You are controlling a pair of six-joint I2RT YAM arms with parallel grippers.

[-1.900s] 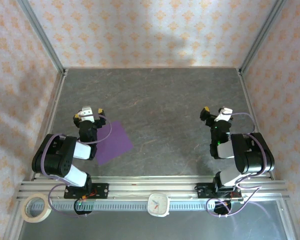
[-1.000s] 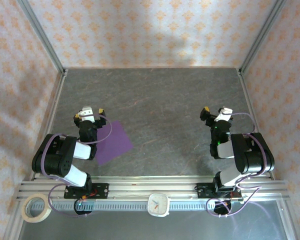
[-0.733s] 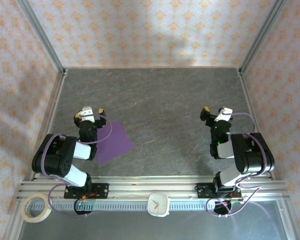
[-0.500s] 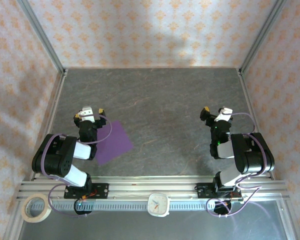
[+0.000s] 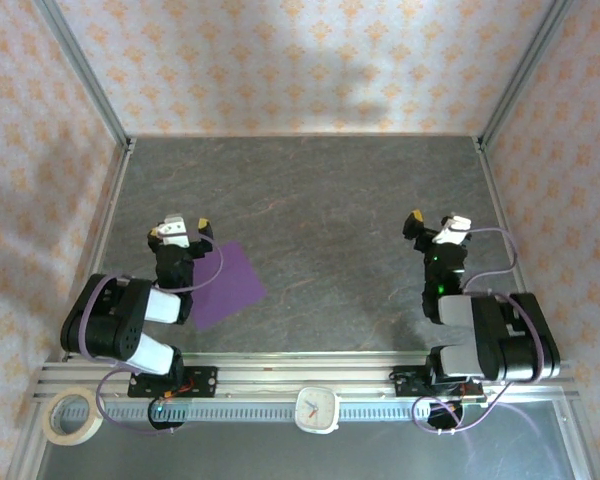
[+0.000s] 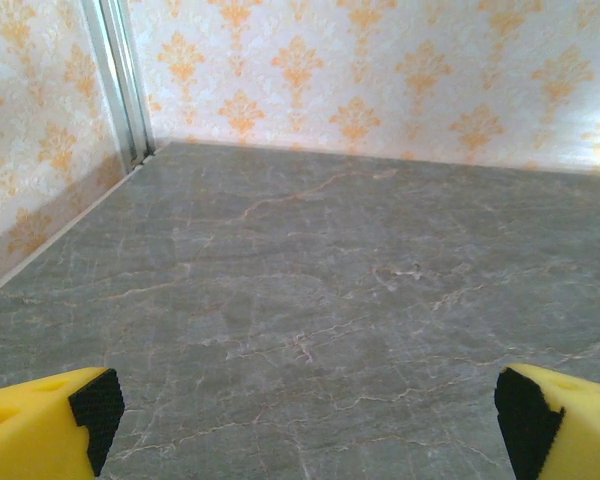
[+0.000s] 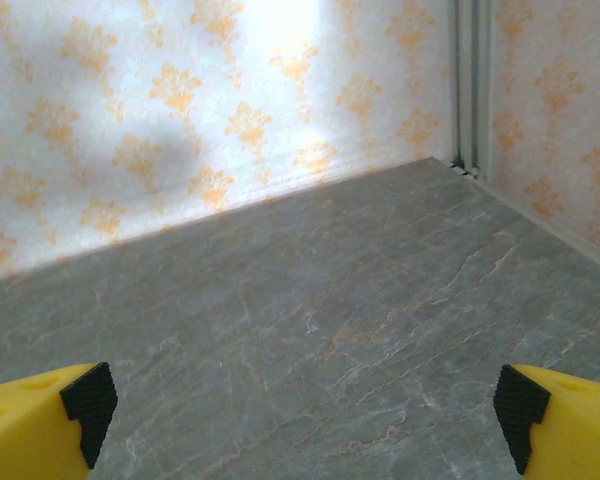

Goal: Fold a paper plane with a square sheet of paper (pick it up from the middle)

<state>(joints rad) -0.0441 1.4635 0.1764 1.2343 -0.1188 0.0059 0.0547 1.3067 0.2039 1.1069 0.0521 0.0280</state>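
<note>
**Status:** folding not begun. The square sheet of thin purple paper [image 5: 232, 283] lies flat and uncreased on the grey stone-patterned table top [image 5: 330, 190], at the near left. Its left part is covered by the left arm [image 5: 165, 300].

**Left gripper [image 5: 178, 230]:** empty, jaws spread wide. In the left wrist view its yellow fingers [image 6: 40, 425] with black pads stand at opposite edges, with bare table between them.

**Right gripper [image 5: 437, 221]:** empty, jaws likewise spread wide. It stands over bare table at the right side, well apart from the sheet.

**Governing relation:** the sheet lies to the near right of the left fingertips, back toward that arm's base. The fingers point away from it, toward the far wall. Being square, the sheet has no long axis. Its edges sit skewed to the table's edges, with one corner pointing far and one right. The left arm is plainly the nearer. The right arm [image 5: 490, 335] would have to cross the table's middle.

**Judgement:** picking from the sheet's middle calls for the left gripper to draw back and rightward before descending.

**Risk:** thin paper flat on a hard surface offers no edge at its middle. The fingers may slide or push it rather than pinch it up.
</note>
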